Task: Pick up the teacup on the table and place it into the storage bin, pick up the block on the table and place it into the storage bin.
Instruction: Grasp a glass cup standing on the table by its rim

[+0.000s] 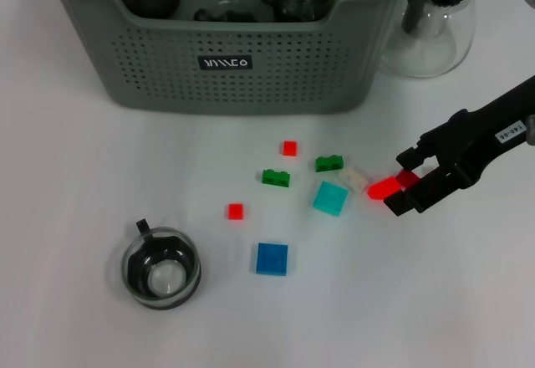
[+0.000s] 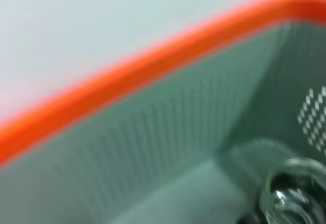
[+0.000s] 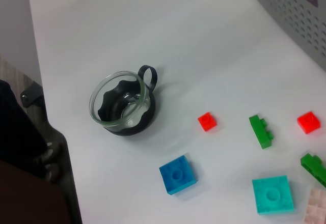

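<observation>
The teacup (image 1: 160, 268), clear glass in a black holder with a handle, stands on the white table at the near left; the right wrist view shows the teacup (image 3: 122, 104) too. The grey-green storage bin (image 1: 226, 75) stands at the back, with dark glassware inside. My right gripper (image 1: 399, 180) reaches in from the right, low over the table, its black fingers open over a red block (image 1: 384, 188). The left gripper does not show; the left wrist view looks down inside the bin's perforated wall (image 2: 178, 132).
Loose blocks lie mid-table: blue (image 1: 272, 258), teal (image 1: 329, 198), two green (image 1: 276, 177) (image 1: 328, 164), two small red (image 1: 289, 148) (image 1: 235, 211), one white (image 1: 355, 179). A clear glass pitcher (image 1: 435, 25) stands right of the bin. The table's edge (image 3: 51, 122) runs near the teacup.
</observation>
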You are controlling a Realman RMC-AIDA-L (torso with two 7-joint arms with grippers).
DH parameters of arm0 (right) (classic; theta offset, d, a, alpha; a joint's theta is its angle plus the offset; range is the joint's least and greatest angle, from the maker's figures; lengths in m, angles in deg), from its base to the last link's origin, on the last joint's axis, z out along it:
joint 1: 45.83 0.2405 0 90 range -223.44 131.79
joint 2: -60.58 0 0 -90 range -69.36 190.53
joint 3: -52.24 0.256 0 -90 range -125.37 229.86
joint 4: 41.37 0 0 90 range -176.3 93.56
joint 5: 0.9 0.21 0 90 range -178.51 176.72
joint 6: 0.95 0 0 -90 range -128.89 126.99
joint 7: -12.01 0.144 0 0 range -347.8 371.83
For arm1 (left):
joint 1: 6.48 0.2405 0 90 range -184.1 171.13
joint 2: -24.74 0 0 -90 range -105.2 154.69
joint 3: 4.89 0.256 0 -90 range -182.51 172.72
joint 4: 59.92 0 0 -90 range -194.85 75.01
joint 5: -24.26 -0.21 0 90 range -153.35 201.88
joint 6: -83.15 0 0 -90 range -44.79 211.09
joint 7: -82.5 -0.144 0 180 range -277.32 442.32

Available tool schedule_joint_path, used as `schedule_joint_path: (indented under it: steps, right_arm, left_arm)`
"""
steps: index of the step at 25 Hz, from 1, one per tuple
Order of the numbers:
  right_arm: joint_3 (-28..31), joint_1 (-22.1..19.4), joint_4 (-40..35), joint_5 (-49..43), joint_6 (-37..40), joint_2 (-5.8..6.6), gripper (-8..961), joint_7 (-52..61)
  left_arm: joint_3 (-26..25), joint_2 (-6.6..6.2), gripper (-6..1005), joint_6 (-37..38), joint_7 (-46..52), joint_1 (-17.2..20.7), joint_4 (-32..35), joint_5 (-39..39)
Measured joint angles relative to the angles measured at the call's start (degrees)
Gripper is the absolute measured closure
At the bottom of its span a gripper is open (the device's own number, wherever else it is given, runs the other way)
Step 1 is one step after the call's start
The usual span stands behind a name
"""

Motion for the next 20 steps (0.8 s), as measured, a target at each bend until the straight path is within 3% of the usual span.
schedule_joint_path:
  steps: [4, 5, 6, 8, 12, 14, 16, 20]
  right_arm:
    - [0.26, -0.09, 0.0, 0.0, 0.12, 0.1, 26, -0.02]
    - [0.33, -0.13, 0.0, 0.0, 0.19, 0.13, 26, -0.06]
    - [0.35, -0.16, 0.0, 0.0, 0.19, 0.16, 26, -0.16]
    - [0.42, -0.19, 0.0, -0.01, 0.26, 0.22, 26, -0.32]
    - [0.61, -0.21, 0.0, -0.01, 0.19, 0.35, 26, -0.6]
    - [0.62, -0.24, 0.0, -0.01, 0.03, 0.34, 26, -0.62]
    - [0.62, -0.26, 0.0, -0.01, 0.03, 0.26, 26, -0.62]
    - [0.68, -0.29, 0.13, -0.01, -0.42, 0.04, 26, -0.34]
  left_arm:
    - [-1.71, 0.21, 487, 7.11, 0.5, 3.94, 14.9, 1.51]
    - [-1.71, 0.21, 478, 7.11, 0.5, 3.94, 14.9, 1.51]
    - [-3.66, 0.5, 468, 12.07, 0.28, 6.43, 23.58, 3.7]
    - [-4.33, 0.62, 449, 15.12, -0.49, 8.44, 28.82, 6.15]
    - [-5.5, 0.53, 351, 24.73, -7.74, 16.72, 41.86, 22.26]
    - [-6.47, 0.16, 292, 31.87, -13.54, 20.64, 45.32, 33.21]
    - [-7.52, -0.11, 243, 37.64, -17.25, 23.82, 46.44, 39.39]
    - [-9.5, 0.13, 169, 50.13, -22.34, 27.6, 46.87, 43.77]
